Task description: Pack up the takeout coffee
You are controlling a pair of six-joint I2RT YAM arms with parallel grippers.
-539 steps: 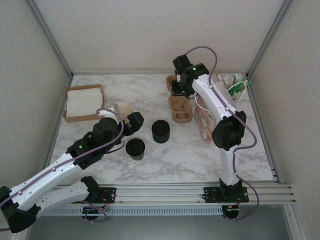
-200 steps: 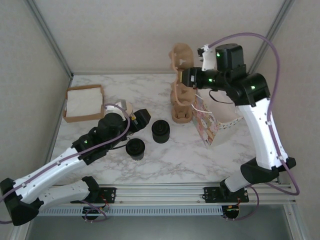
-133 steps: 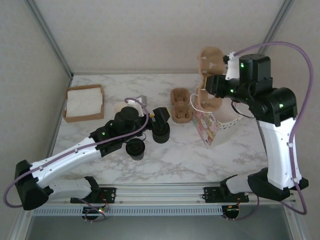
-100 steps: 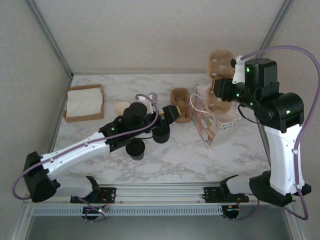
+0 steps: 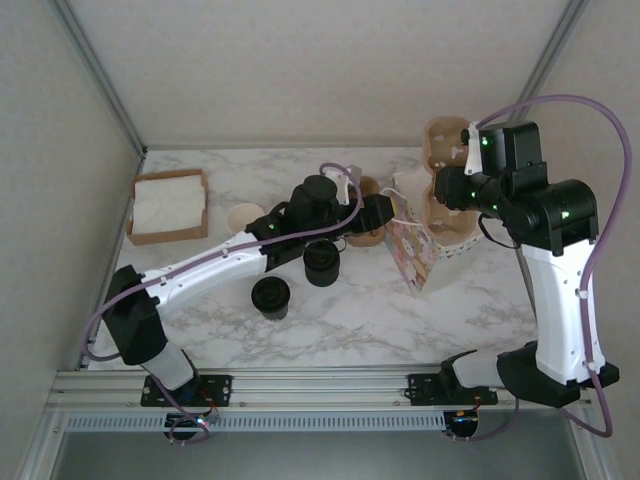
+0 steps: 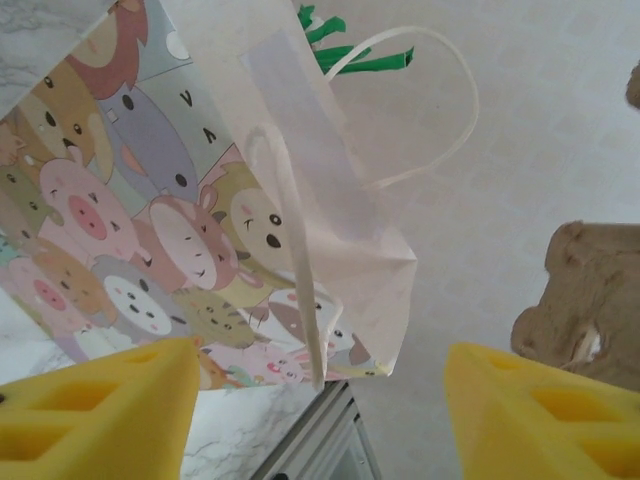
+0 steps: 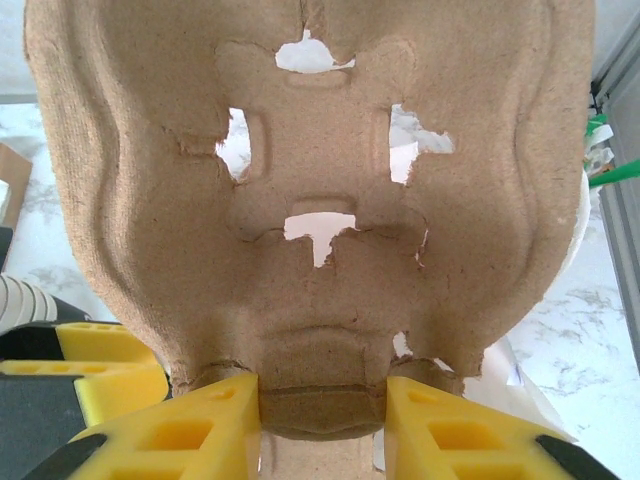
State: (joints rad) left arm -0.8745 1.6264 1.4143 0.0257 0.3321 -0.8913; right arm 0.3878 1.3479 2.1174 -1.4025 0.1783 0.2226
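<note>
The takeout coffee (image 5: 271,297), a small cup under a round black lid, stands on the marble table (image 5: 350,310) left of centre, away from both grippers. My left gripper (image 5: 386,213) has reached to the near edge of the cartoon-animal paper bag (image 5: 414,257). Its yellow fingers (image 6: 95,410) are open, and the bag's white handle strap (image 6: 300,290) hangs between them, touching neither. My right gripper (image 5: 450,188) is shut on a brown cardboard cup carrier (image 7: 310,180) and holds it upright in the air above the bag's mouth.
A second black-lidded cup stands beside the left arm. More brown carriers (image 5: 364,236) lie behind it. Cream cups (image 5: 241,214) lie on their side, and a box of white napkins (image 5: 168,205) sits at the far left. Green items (image 6: 350,50) poke from the bag.
The left arm swung right from the lidded cups to the bag's handle. The right arm lifted a carrier off the stack and carried it right, above the bag.
</note>
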